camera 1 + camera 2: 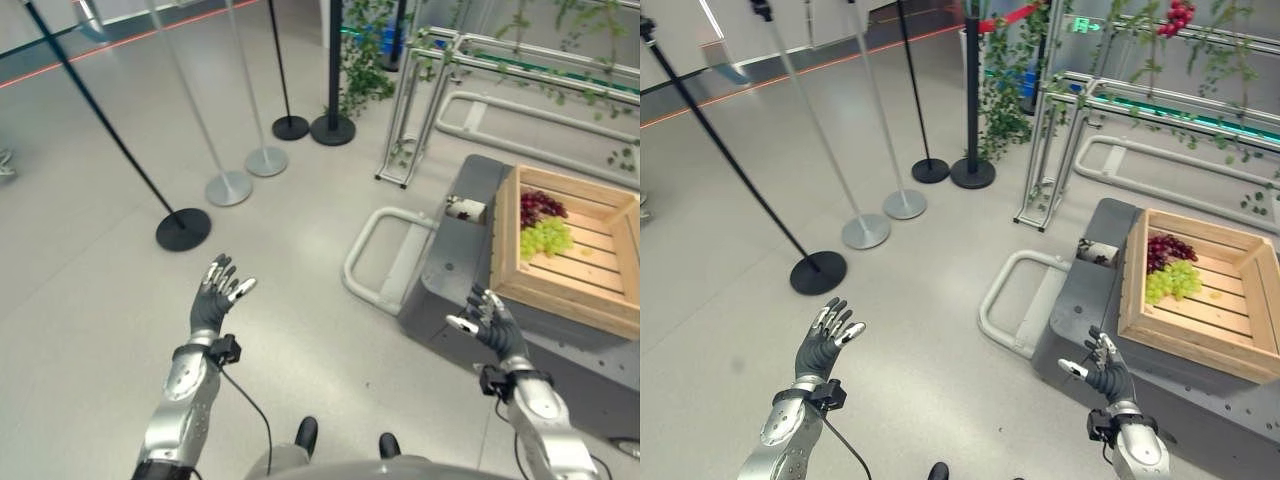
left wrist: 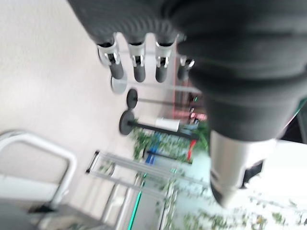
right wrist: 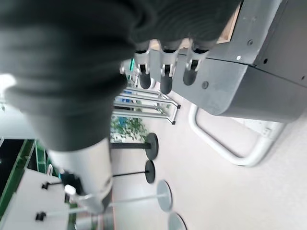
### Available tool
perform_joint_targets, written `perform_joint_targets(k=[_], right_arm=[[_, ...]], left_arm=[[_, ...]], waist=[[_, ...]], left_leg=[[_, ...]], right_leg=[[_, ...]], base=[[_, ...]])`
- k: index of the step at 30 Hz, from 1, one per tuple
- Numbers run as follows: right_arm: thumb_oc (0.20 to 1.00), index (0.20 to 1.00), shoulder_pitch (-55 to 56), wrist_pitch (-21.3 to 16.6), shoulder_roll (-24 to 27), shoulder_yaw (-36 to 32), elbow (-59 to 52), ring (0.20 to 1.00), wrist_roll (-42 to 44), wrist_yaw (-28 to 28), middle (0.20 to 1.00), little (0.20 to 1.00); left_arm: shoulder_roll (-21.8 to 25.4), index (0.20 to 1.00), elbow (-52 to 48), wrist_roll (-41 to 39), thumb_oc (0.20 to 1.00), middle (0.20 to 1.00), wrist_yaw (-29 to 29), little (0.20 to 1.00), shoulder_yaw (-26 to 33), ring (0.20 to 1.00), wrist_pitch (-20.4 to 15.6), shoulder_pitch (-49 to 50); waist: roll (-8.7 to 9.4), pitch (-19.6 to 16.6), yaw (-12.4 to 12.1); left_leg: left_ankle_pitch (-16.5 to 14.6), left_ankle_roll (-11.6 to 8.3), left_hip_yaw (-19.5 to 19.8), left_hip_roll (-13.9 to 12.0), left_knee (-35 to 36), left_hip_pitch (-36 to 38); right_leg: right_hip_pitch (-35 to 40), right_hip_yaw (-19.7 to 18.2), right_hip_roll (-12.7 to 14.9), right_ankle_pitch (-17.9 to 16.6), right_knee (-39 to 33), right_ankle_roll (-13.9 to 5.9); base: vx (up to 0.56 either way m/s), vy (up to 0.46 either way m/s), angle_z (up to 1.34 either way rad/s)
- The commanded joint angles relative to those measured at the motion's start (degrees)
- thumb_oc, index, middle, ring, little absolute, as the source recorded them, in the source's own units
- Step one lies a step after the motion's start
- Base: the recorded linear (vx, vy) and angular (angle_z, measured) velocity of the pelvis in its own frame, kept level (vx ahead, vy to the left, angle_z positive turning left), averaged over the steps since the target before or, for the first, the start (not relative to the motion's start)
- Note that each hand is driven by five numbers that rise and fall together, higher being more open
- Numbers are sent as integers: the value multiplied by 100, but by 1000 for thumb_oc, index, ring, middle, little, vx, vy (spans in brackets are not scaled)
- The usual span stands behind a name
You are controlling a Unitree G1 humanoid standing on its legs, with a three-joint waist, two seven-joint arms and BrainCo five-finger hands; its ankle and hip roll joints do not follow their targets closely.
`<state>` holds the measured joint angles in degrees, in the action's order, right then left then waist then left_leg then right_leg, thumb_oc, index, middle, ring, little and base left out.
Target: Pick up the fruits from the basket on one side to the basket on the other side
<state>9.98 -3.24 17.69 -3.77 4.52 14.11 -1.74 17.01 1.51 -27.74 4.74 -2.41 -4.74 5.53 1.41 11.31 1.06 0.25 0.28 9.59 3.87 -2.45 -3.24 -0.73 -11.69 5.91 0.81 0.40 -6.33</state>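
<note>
Both hands are raised with fingers spread, holding nothing. The left hand (image 1: 215, 295) hangs over bare floor (image 1: 90, 250), well apart from the fruit. The right hand (image 1: 490, 320) is at the edge of the grey platform (image 1: 455, 270), just short of the wooden crate (image 1: 505, 240). Beyond its fingertips, inside the crate, lie 2 bunches touching: green grapes (image 1: 545, 238) and purple grapes (image 1: 540, 206).

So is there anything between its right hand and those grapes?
Just the wooden crate's near wall; the right hand hovers open before it, grapes inside, seen in the left eye view.
</note>
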Motion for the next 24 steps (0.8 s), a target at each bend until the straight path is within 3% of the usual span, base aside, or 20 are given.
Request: perform_joint_targets(k=[1, 2, 4, 5, 6, 8, 11, 14, 15, 18, 22, 24], right_arm=[[1000, 1000, -156, -284, 188, -125, -330, 1000, 6, 2, 1000, 1000], [1000, 1000, -238, -298, 129, -69, -324, 1000, -3, -21, 1000, 1000], [1000, 1000, -242, -299, 126, -70, -323, 1000, -4, -22, 1000, 1000], [1000, 1000, -309, -324, 89, -19, -299, 1000, -51, -39, 1000, 1000], [1000, 1000, -304, -325, 80, -72, -290, 1000, -77, -57, 1000, 1000], [1000, 1000, -296, -327, 80, -126, -295, 1000, -79, -89, 1000, 1000], [1000, 1000, -301, -345, 52, -152, -332, 1000, -57, -134, 1000, 1000], [1000, 1000, -293, -316, 56, -124, -307, 1000, -70, -124, 1000, 1000], [1000, 1000, -290, -288, 64, -90, -276, 1000, -132, -131, 1000, 1000], [1000, 1000, -278, -259, 100, -80, -220, 1000, -156, -120, 1000, 1000], [1000, 1000, -246, -212, 281, -48, -169, 1000, -233, -61, 1000, 1000], [1000, 1000, -263, -216, 334, -58, -193, 1000, -265, -57, 1000, 1000]], left_arm=[[151, 1000, -425, 225, 1000, 1000, 11, 1000, 138, 1000, -345, -126], [171, 1000, -406, 194, 1000, 1000, 83, 1000, 165, 1000, -346, -213], [174, 1000, -403, 193, 1000, 1000, 84, 1000, 165, 1000, -346, -218], [160, 1000, -410, 173, 1000, 1000, 102, 1000, 225, 1000, -365, -214], [154, 1000, -404, 150, 1000, 1000, 99, 1000, 214, 1000, -369, -245], [149, 1000, -392, 147, 1000, 1000, 108, 1000, 203, 1000, -371, -300], [150, 1000, -386, 153, 1000, 1000, 173, 1000, 211, 1000, -366, -344], [181, 1000, -360, 163, 1000, 1000, 178, 1000, 199, 1000, -356, -371], [162, 1000, -359, 159, 1000, 1000, 182, 1000, 241, 1000, -349, -360], [128, 1000, -332, 95, 1000, 1000, 154, 1000, 224, 1000, -350, -392], [-62, 1000, -263, -92, 1000, 1000, 96, 1000, 301, 1000, -344, -293], [-114, 1000, -258, -135, 1000, 1000, 101, 1000, 315, 1000, -351, -293]], waist=[[64, -103, 13], [40, -54, -112], [43, -37, -84], [29, -44, -109], [41, -28, -4], [39, -40, 9], [44, -72, 29], [58, -104, 52], [66, -111, 3], [23, -107, 92], [-80, -162, 134], [-128, -159, 164]], left_leg=[[-127, -247, -275, -701, 431, 235], [-213, -218, -507, -714, 476, 370], [-213, -214, -478, -705, 473, 378], [-301, -269, -760, -736, 462, 468], [-313, -269, -754, -713, 449, 499], [-321, -280, -792, -702, 451, 493], [-358, -347, -940, -749, 447, 504], [-425, -416, -1144, -800, 476, 621], [-506, -460, -1319, -843, 418, 701], [-632, -512, -1365, -948, 202, 697], [-898, -632, -1448, -1128, -387, 736], [-855, -680, -1424, -1169, -652, 682]], right_leg=[[-366, 630, -12, 290, 736, -468], [-515, 1608, 329, 144, 931, -495], [-490, 1639, 342, 152, 932, -502], [-460, 2262, 769, -125, 722, -513], [-452, 2036, 657, -184, 553, -480], [-487, 1968, 662, -243, 439, -478], [-498, 2198, 956, -583, 222, -551], [-467, 2313, 1008, -715, -10, -580], [-488, 2700, 1097, -718, 119, -601], [-487, 2613, 1037, -500, 226, -537], [-264, 2778, 936, -320, 63, -380], [-216, 2790, 879, -251, 71, -321]], base=[[10, 151, -126], [20, 112, -110], [20, 53, -87], [74, 53, -50], [76, 51, -35], [59, 17, -39], [37, -79, -3], [102, -108, -30], [93, -126, -41], [98, -177, -40], [164, -241, -12], [119, -203, -23]])
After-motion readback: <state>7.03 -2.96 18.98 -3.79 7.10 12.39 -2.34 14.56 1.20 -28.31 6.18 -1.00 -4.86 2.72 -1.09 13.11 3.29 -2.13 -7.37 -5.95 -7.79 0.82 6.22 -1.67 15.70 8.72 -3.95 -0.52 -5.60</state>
